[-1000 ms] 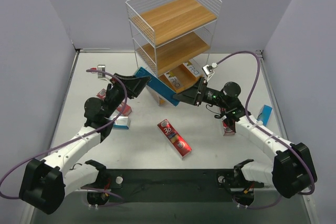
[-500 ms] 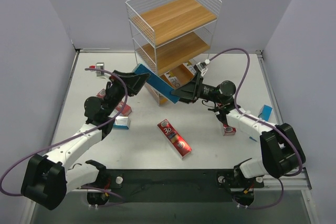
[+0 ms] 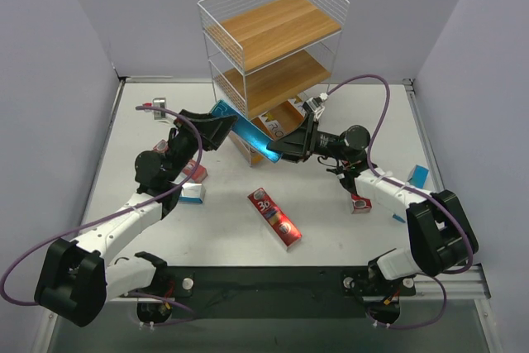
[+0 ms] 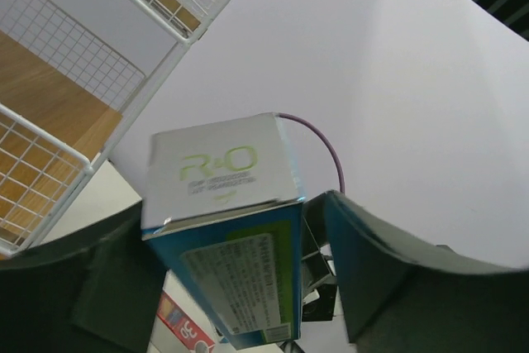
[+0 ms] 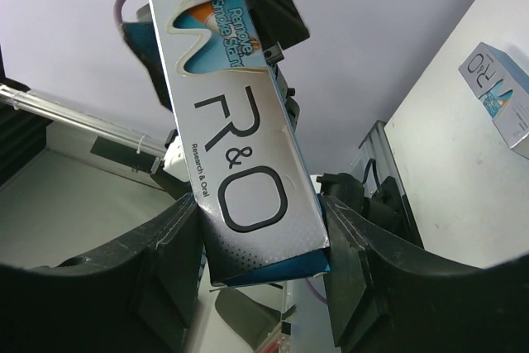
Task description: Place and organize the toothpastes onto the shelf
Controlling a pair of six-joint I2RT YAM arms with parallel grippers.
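A blue-and-white toothpaste carton (image 3: 248, 134) hangs in the air in front of the shelf (image 3: 273, 39), between my two grippers. My right gripper (image 3: 285, 148) is shut on its right end; in the right wrist view both fingers press the "R&O" carton (image 5: 240, 146). My left gripper (image 3: 215, 126) stands open around the other end. In the left wrist view the carton (image 4: 223, 229) rests against the left finger, with a gap to the right finger (image 4: 388, 279). A red "3D" carton (image 3: 274, 217) lies on the table in front.
White cartons (image 3: 281, 121) lie on the shelf's bottom board. Red and white cartons (image 3: 192, 183) lie by the left arm. A small red carton (image 3: 359, 202) and a blue one (image 3: 417, 178) lie by the right arm. The shelf's wire side (image 4: 50, 113) is close on the left.
My right gripper has moved in and shut on the carton's right end. My left gripper's jaws have opened off the other end. The carton has shifted slightly toward the shelf.
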